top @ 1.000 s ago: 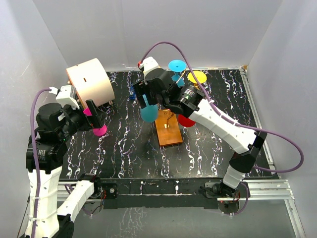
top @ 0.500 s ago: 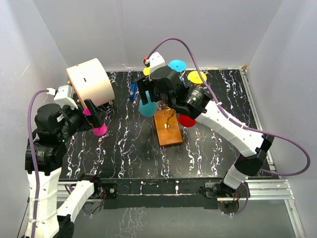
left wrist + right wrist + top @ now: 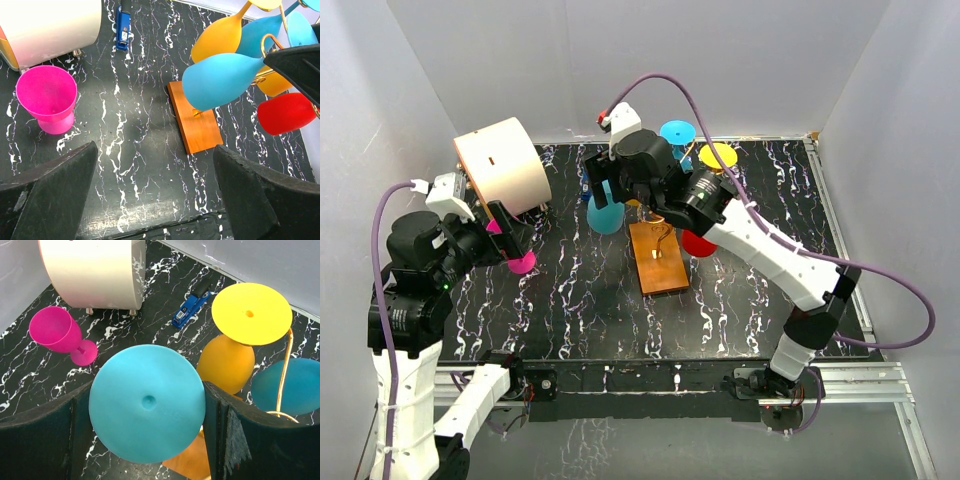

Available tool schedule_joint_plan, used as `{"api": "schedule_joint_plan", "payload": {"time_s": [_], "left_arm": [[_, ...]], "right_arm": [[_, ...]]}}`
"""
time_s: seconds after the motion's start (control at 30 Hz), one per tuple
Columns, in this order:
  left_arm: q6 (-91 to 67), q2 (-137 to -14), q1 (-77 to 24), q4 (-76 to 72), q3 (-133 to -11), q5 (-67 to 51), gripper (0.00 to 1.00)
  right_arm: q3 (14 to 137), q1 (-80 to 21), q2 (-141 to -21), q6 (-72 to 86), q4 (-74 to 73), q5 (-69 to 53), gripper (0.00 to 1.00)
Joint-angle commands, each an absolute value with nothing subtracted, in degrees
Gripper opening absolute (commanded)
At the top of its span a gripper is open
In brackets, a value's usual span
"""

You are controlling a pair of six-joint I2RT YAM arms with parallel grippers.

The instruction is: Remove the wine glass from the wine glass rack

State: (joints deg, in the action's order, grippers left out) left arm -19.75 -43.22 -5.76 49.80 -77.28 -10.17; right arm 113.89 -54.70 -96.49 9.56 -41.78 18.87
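Observation:
My right gripper [image 3: 147,410] is shut on the round foot of a light-blue wine glass [image 3: 147,402], one finger on each side of the foot. In the left wrist view that wine glass [image 3: 222,80] lies tilted in the air, bowl pointing left, above the orange-brown base [image 3: 197,125] of the wine glass rack. From above, its bowl [image 3: 605,215] hangs left of the rack base [image 3: 658,262]. Yellow [image 3: 226,362], teal [image 3: 285,385] and red [image 3: 287,112] glasses hang on the gold wire [image 3: 285,370]. My left gripper [image 3: 155,200] is open over bare table, left of the rack.
A pink glass [image 3: 47,97] stands upright on the black marbled table, in front of a white drum-shaped appliance [image 3: 502,165] at the back left. A blue stapler-like object [image 3: 122,22] lies near the back wall. White walls enclose the table on three sides.
My right gripper has lifted the light-blue glass a little. The left arm has barely moved.

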Motion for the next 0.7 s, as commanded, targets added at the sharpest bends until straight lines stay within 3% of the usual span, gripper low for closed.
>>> {"api": "schedule_joint_plan", "payload": {"time_s": [0.0,0.27,0.67], "left_arm": [[-20.0,-42.9,-6.0,50.6,-79.5,-9.8,0.99],[-20.4,-42.9,-5.9,50.9,-79.8,-9.7,0.99],[-21.8,-43.4,-6.0,49.8,-79.2,-11.2,0.99]], "right_arm": [[117.5,-55.0,-97.3,9.7,-37.2,21.9,0.64],[118.5,-54.9,-97.4,9.7,-38.7,30.7,0.63],[114.8,-54.9,-90.9,12.8,-42.5,30.8,0.63]]}}
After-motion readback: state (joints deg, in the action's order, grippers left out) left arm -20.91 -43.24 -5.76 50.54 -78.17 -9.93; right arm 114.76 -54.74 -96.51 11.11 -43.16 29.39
